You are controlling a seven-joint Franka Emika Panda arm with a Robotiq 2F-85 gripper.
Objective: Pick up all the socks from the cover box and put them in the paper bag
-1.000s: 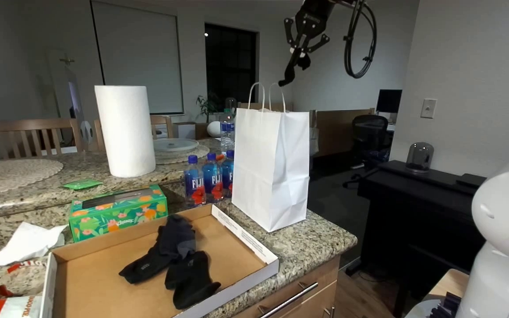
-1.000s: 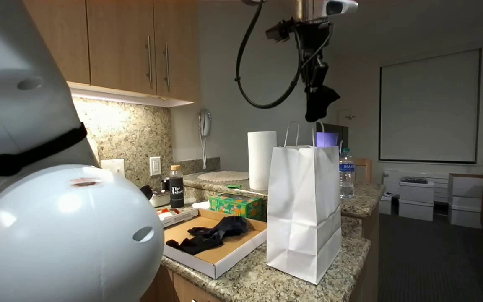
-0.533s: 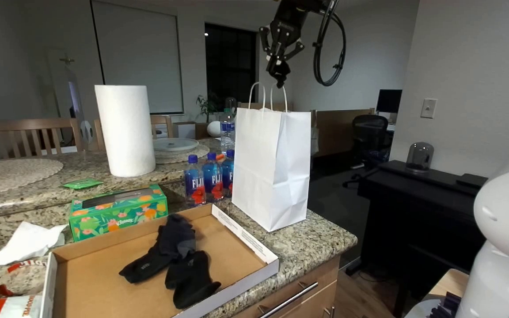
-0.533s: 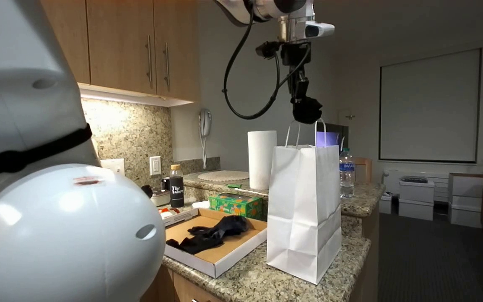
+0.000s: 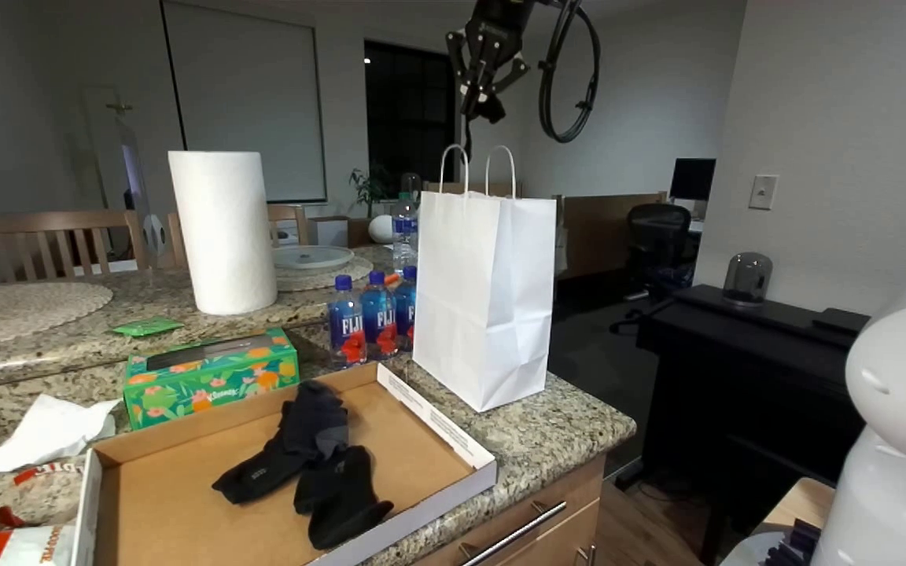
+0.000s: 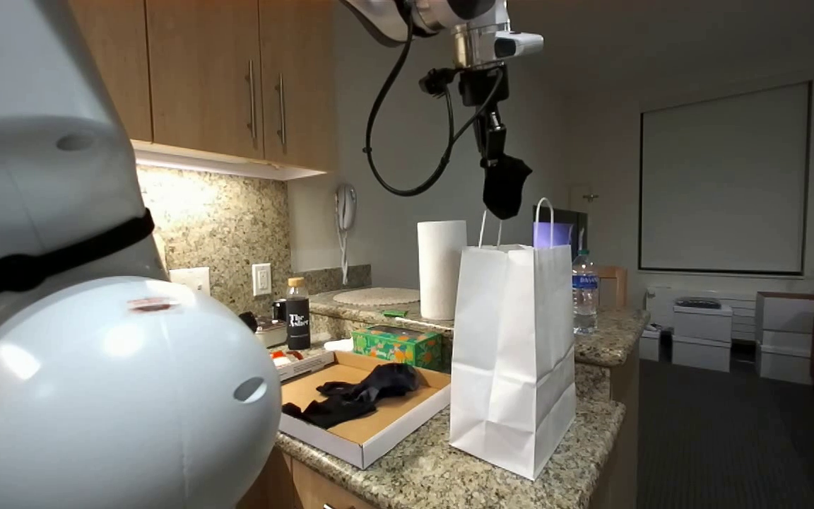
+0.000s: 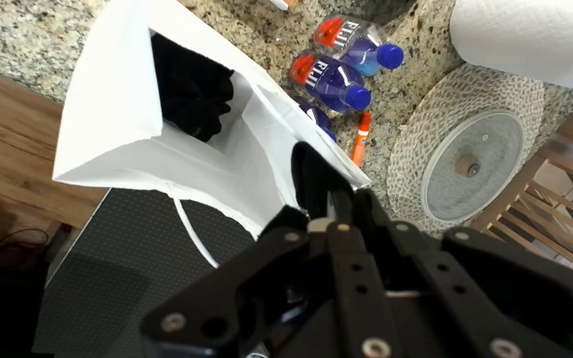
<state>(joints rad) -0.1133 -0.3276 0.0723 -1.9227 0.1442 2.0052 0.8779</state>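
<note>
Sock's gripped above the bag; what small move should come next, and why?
I'd probably nudge the gripper toward the middle of the bag before lowering: it is shut on the sock, which in the wrist view overlaps the edge near the bottles, and in both exterior views hangs close to a handle, so a release here might snag.

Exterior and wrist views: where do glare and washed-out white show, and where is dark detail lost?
In an exterior view, bright glare spots on the white robot joint, a washed-out patch high on the backsplash; in the wrist view, parts of the paper bag nearly washed out, the socks inside it mostly flat black.
</note>
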